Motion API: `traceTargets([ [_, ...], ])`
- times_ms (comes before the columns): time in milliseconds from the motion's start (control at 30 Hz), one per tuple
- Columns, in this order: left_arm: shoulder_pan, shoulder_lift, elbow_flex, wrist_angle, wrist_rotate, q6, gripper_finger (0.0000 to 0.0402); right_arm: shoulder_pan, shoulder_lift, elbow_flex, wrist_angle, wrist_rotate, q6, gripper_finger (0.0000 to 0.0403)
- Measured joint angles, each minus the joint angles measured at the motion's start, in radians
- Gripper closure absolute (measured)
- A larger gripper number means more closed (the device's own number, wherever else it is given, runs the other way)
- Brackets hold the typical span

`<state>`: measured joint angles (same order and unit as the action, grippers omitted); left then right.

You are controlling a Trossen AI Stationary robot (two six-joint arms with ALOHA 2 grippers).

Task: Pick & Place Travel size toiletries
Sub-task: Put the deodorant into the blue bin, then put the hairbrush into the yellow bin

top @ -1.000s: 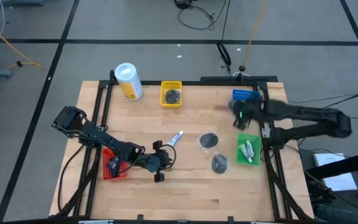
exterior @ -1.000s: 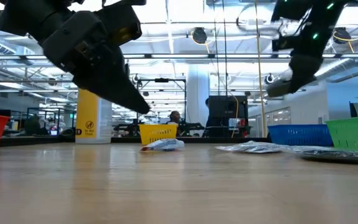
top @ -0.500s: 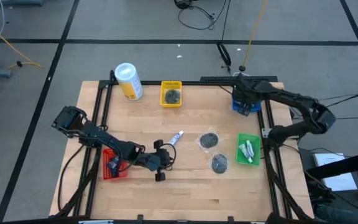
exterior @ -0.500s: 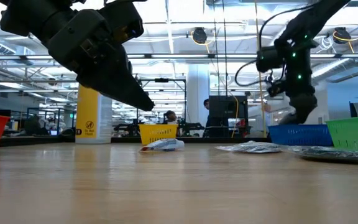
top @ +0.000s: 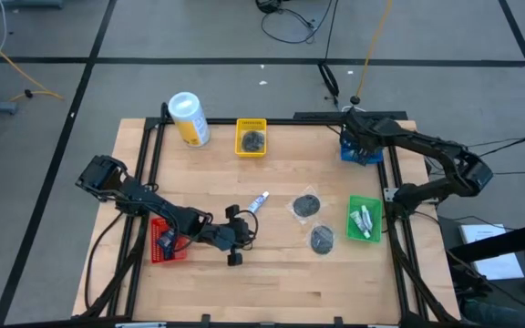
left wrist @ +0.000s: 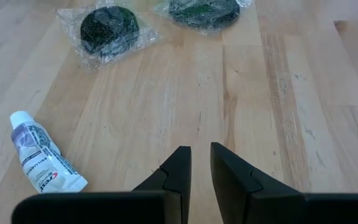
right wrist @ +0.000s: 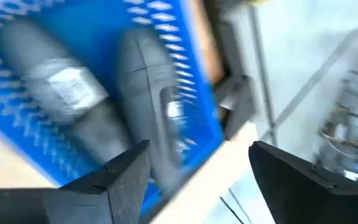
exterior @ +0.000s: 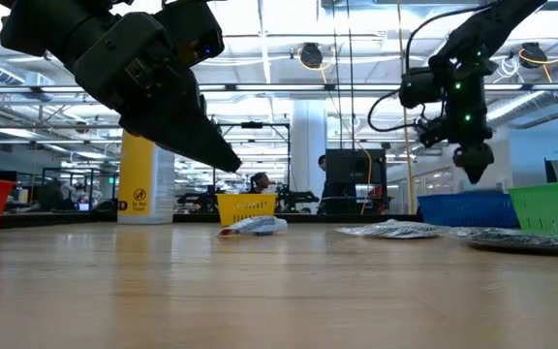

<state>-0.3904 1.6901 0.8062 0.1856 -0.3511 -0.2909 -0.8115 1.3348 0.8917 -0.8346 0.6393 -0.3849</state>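
Starting on your left: the red tray (top: 164,240) sits right by the left arm's wrist, and the left gripper (top: 236,244) hangs low over bare wood just past it. Its fingers (left wrist: 178,165) are nearly together with only a thin slit between them, and nothing's in them. Ahead of those fingertips and off to one side lies the white tube (left wrist: 42,160), flat on the table (top: 272,282) and not touching them. Farther out in front of the tips you've got two dark discs in clear wrap (left wrist: 109,27), close together, well apart from the gripper.

Back row: the yellow canister (top: 189,118) stands at the far left corner, then the yellow tray (top: 251,138) with a dark disc in it.

Over on your right, the green tray (top: 365,220) holds a few pale tubes. The right gripper (top: 357,139) is up above the blue tray (top: 361,148), fingers (right wrist: 114,177) spread wide and empty. Right under and between those fingers, two dark oblong packs (right wrist: 64,96) lie side by side inside the blue tray.
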Motion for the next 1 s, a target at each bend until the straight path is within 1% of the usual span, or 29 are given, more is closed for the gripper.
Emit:
traceTargets([
  [100, 0.0, 0.0, 0.0, 0.0, 0.0, 0.0, 0.0341, 0.014, -0.039, 0.0, 0.008, 0.027, 0.043, 0.0133],
  [233, 0.0, 0.0, 0.0, 0.002, 0.0, 0.0, 0.0341, 0.067, -0.115, 0.0, 0.024, 0.006, 0.144, 0.014],
  [300, 0.0, 0.0, 0.0, 0.002, 0.0, 0.0, 0.0341, 0.115, -0.16, 0.0, 0.028, -0.051, 0.186, 0.0146],
  [400, 0.0, 0.0, 0.0, 0.002, -0.022, 0.0, 0.0341, 0.219, -0.22, 0.0, 0.056, -0.247, 0.224, 0.0153],
  [467, 0.0, 0.0, 0.0, 0.002, -0.043, -0.004, 0.0341, 0.32, -0.252, 0.0, 0.098, -0.377, 0.243, 0.0157],
  [500, 0.001, 0.0, 0.0, 0.002, -0.053, -0.007, 0.0341, 0.379, -0.262, 0.0, 0.124, -0.419, 0.256, 0.016],
  [533, 0.002, 0.0, 0.0, 0.002, -0.066, -0.008, 0.0341, 0.442, -0.267, 0.0, 0.149, -0.435, 0.274, 0.0162],
  [600, 0.005, 0.0, 0.0, 0.004, -0.084, -0.008, 0.0341, 0.589, -0.268, -0.006, 0.213, -0.434, 0.303, 0.0168],
  [667, 0.007, 0.0, 0.0, 0.017, -0.095, -0.006, 0.0341, 0.731, -0.263, -0.043, 0.319, -0.43, 0.313, 0.0173],
  [733, 0.011, 0.01, 0.0, 0.053, -0.095, 0.003, 0.0341, 0.88, -0.245, -0.107, 0.472, -0.426, 0.313, 0.0179],
  [833, 0.011, 0.047, 0.0, 0.135, -0.085, 0.03, 0.0341, 1.084, -0.204, -0.216, 0.704, -0.355, 0.33, 0.0187],
  [900, 0.011, 0.083, -0.001, 0.194, -0.063, 0.06, 0.0341, 1.201, -0.168, -0.274, 0.823, -0.285, 0.351, 0.0192],
  [933, 0.011, 0.103, 0.0, 0.237, -0.049, 0.078, 0.0341, 1.245, -0.15, -0.296, 0.866, -0.271, 0.364, 0.0194],
  [1000, 0.012, 0.141, 0.0, 0.309, -0.031, 0.113, 0.0341, 1.315, -0.112, -0.325, 0.931, -0.301, 0.391, 0.0197],
])
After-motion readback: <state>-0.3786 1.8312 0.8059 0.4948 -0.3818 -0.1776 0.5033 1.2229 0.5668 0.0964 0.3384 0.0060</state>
